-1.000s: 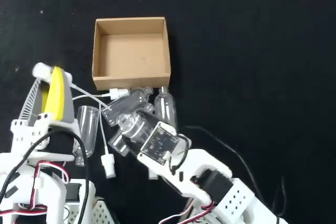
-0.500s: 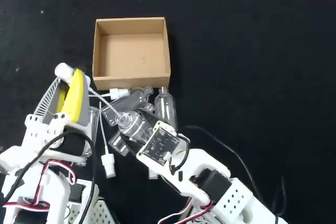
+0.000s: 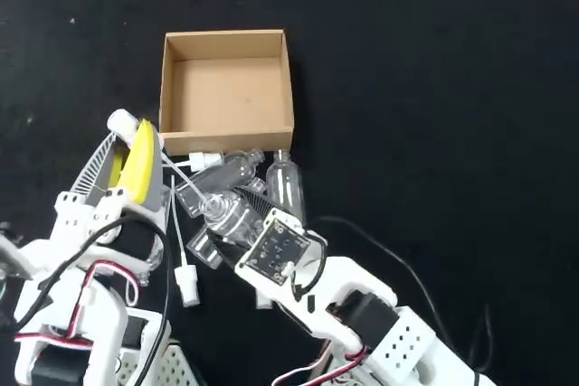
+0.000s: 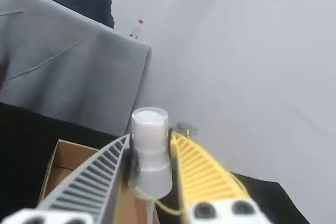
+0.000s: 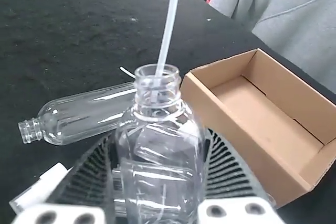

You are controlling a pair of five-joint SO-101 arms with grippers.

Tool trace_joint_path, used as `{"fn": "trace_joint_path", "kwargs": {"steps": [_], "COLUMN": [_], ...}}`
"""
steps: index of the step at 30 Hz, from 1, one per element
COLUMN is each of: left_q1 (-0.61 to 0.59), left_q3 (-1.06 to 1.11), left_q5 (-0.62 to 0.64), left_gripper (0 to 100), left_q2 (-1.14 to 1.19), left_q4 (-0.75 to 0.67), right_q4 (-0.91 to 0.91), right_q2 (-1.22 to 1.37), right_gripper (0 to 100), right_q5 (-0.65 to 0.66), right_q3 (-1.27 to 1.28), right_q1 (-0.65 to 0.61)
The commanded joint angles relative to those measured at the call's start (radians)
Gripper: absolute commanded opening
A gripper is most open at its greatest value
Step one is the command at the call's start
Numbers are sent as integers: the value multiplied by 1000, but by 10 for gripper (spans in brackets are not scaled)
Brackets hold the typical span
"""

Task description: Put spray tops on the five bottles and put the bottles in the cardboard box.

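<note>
legible text: none | cardboard box point(image 3: 226, 141): no print readable | bottles point(image 3: 286, 185): no label readable

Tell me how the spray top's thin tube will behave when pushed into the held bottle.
The tube is long and very thin, so it probably flexes and may buckle if pushed off-axis. It looks light, likely offering little resistance. Its end sits inside the bottle neck, which should guide it.
</note>
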Motion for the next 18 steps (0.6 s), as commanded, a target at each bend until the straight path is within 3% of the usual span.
{"fn": "trace_joint_path", "kwargs": {"steps": [1,10,18], "left_q1": [13,156,165], "left_q3": [5,68,91], "left_q5": [-21,-103,-101], "left_gripper": [29,29,29], "left_q2": [-3,-3,-2], "left_q4": [-11,-11,-9], "right_q4": [-35,-37,-78], "right_q2": [-19,-19,-19], "right_gripper": [50,50,50], "right_q5": [3,3,-54], "right_q3": [-10,-12,-13], "right_q1": [-9,11,60]}}
